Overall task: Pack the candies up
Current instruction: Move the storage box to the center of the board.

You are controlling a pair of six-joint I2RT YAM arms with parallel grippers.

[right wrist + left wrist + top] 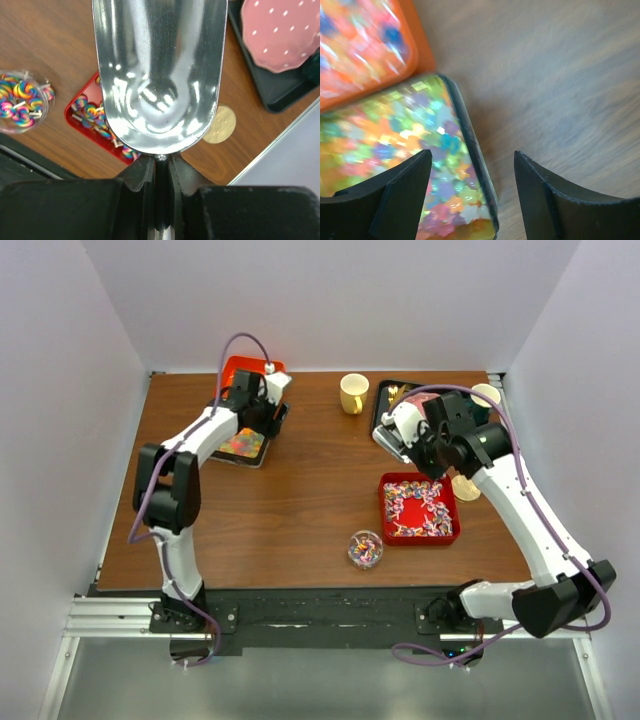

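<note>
The small, light, loose candies (418,506) are judged best gathered with the metal scoop (160,75), clenched in the right pincer (161,167); the left pincer (470,195) is seen released.

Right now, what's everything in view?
orange tray: one, far left
multicoloured candies: many, in orange tray
dark tray: one, beside orange tray
gummies: many, multicoloured, in dark tray
red tray: one, near right
swirl candies: many, in red tray, cup
cup: one, clear, left of red tray
mugs: two, yellow, dark green, far edge
black tray: one, far right
plate: one, pink dotted, on black tray
disc: one, gold, by red tray
scoop: one, silver, empty
left gripper: open, over dark tray
right gripper: shut on scoop
</note>
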